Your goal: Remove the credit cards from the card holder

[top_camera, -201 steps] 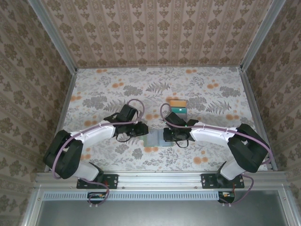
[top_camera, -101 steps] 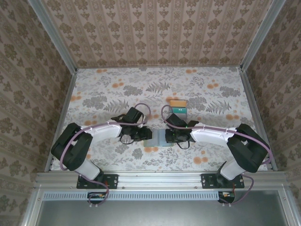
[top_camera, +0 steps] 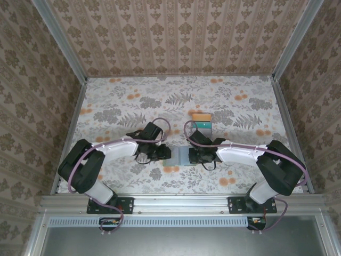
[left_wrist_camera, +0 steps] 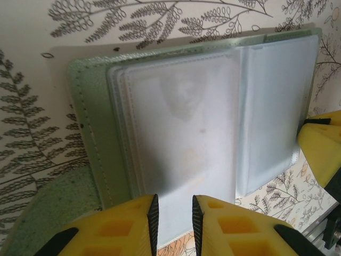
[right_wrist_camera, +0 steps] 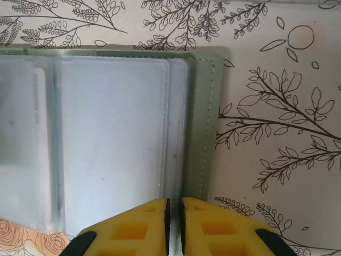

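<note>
The card holder [top_camera: 181, 157] lies open and flat between both grippers, its frosted sleeves [left_wrist_camera: 181, 106] facing up inside a sage-green cover [right_wrist_camera: 203, 128]. My left gripper [top_camera: 169, 153] hovers at the holder's left part, jaws [left_wrist_camera: 173, 213] a little apart over a sleeve, gripping nothing. My right gripper [top_camera: 191, 156] sits at the holder's right part, jaws [right_wrist_camera: 173, 216] almost together over the sleeve's edge beside the green border. Two credit cards, one orange [top_camera: 201, 117] and one teal [top_camera: 202, 126], lie on the table beyond the holder. A pale flat shape [right_wrist_camera: 18, 122] shows inside the left sleeve.
The floral tabletop [top_camera: 117, 106] is walled on three sides with patterned panels. A metal rail [top_camera: 181, 201] runs along the near edge by the arm bases. A yellow fingertip [left_wrist_camera: 319, 144] of the right gripper shows at the holder's far side in the left wrist view.
The left arm swung in and its gripper moved right and down onto the holder's left edge. The right gripper shifted slightly toward the near edge. The loose cards stayed put.
</note>
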